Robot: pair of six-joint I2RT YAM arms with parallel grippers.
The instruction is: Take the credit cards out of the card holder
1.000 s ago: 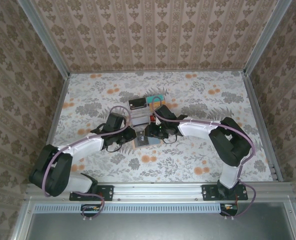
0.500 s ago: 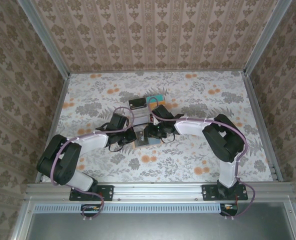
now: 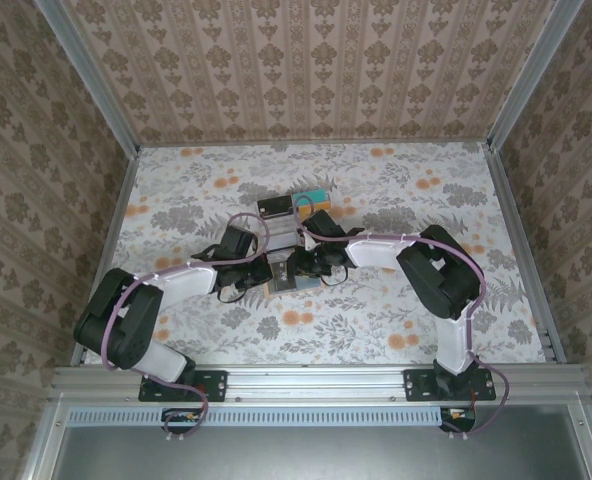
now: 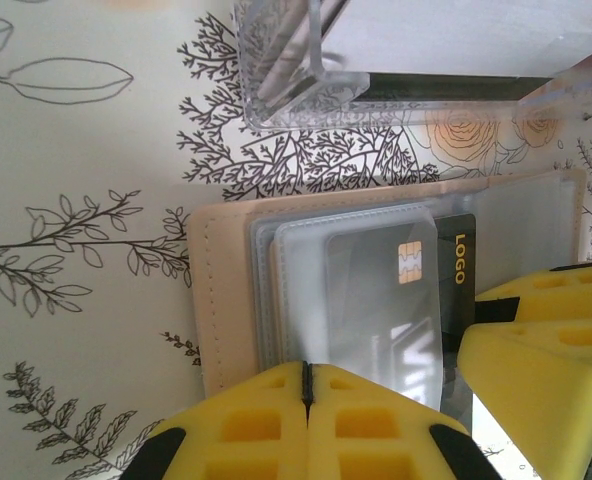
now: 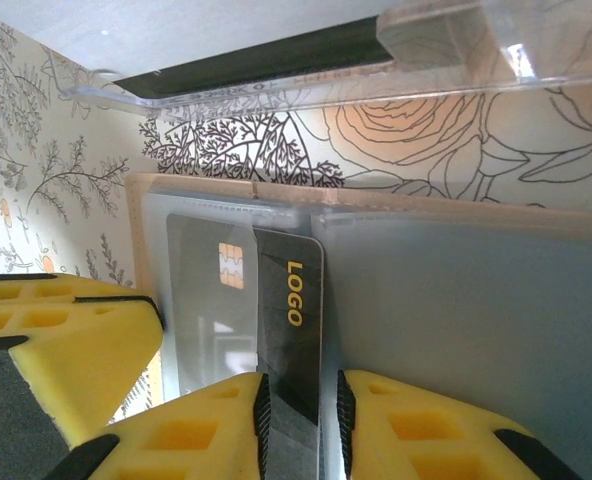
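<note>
Tan card holder [image 4: 221, 300]: lies spread flat near the middle of the floral bench [image 3: 396, 200], its clear grey-blue pockets facing up. In the top view it sits between the two hands.
Black credit card [image 5: 291, 290]: tucked in one clear pocket, with its chip and a gold "LOGO" showing. In the right wrist view a bare strip of it pokes out of the pocket toward 3 o'clock.
Left hand [image 4: 306, 378]: its yellow fingers are pressed together, with the tips at the holder's 6 o'clock edge in the left wrist view. Whether any pocket film is caught between them cannot be told.
Right hand [image 5: 298, 405]: its fingers are narrowly spread, one on each side of the card's bare strip, at 6 o'clock in its own view. The pad on the 9 o'clock side meets the strip, and a sliver of gap shows on the 3 o'clock side.
Clear tray [image 3: 281, 238]: on the bench just beyond the holder at 12 o'clock, near it but apart.
Second black card [image 3: 274, 206]: at the tray's far end, toward 11 o'clock from the holder.
Teal card [image 3: 312, 196]: just beside the second black card, at its 3 o'clock.
</note>
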